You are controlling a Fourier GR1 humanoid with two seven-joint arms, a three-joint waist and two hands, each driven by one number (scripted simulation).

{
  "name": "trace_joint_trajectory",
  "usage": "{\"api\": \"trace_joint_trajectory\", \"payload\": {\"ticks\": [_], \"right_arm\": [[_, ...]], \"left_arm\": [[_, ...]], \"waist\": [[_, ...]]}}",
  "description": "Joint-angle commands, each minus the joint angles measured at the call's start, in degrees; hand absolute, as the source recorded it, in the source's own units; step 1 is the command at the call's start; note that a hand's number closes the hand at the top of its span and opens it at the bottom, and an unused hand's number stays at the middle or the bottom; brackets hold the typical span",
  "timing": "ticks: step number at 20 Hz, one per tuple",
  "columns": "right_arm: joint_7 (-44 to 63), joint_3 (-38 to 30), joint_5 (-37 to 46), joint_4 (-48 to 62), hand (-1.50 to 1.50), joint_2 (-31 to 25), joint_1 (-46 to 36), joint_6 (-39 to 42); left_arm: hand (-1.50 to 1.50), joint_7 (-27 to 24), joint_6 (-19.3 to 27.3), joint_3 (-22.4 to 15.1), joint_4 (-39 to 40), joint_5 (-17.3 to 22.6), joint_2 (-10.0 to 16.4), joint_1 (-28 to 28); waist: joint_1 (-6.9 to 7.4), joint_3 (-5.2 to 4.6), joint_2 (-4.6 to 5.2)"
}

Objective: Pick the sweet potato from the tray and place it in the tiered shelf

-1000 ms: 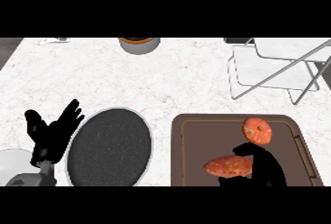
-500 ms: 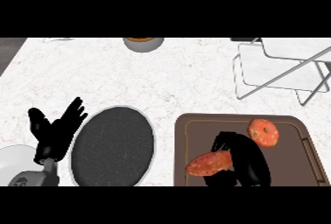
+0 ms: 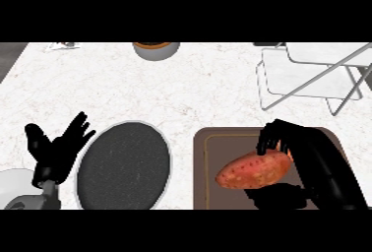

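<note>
The sweet potato [image 3: 254, 170] has shifted from the tray's near edge toward its middle and now looks larger, tilted with its right end higher. The right hand [image 3: 291, 139] curls over that end, holding it over the brown tray [image 3: 209, 147]. The tiered shelf [image 3: 309, 74] stands at the far right corner of the counter [image 3: 145, 88]. The left hand [image 3: 56, 147] rests open by the left edge, beside a dark plate [image 3: 123, 167].

1. Plate [image 3: 123, 165] sits on the counter [image 3: 181, 88], low and left of centre.
2. Tray [image 3: 205, 152] lies just to its right.
3. Sweet potato [image 3: 254, 170] is over the tray, with the right hand [image 3: 282, 139] curled round its right end.
4. Tiered shelf [image 3: 312, 74] stands behind the tray, far right.
5. Bowl [image 3: 155, 49] is at the far edge, behind the plate.
6. Left hand [image 3: 58, 146] rests open, left of the plate.
</note>
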Motion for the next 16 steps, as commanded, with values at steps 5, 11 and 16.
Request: {"api": "trace_joint_trajectory", "payload": {"ticks": [5,11,16], "right_arm": [[18.5,-12.3,-4.2,-15.5,1.5,-3.1,-12.3,9.1],[17.7,-28.4,-16.7,-6.0,1.5,-10.3,-24.2,12.9],[15.7,-33.5,-21.3,4.6,1.5,-14.4,-30.0,13.4]], "left_arm": [[0.0,0.9,1.1,-2.1,0.3,-1.5,-2.7,3.4],[0.0,1.0,0.1,-1.1,2.4,-1.9,-1.8,1.7],[0.0,-0.1,-0.5,-0.7,2.3,-1.9,-2.2,1.4]], "waist": [[-0.18,-0.54,0.17],[0.02,-0.55,0.45],[0.27,-0.51,0.55]]}}
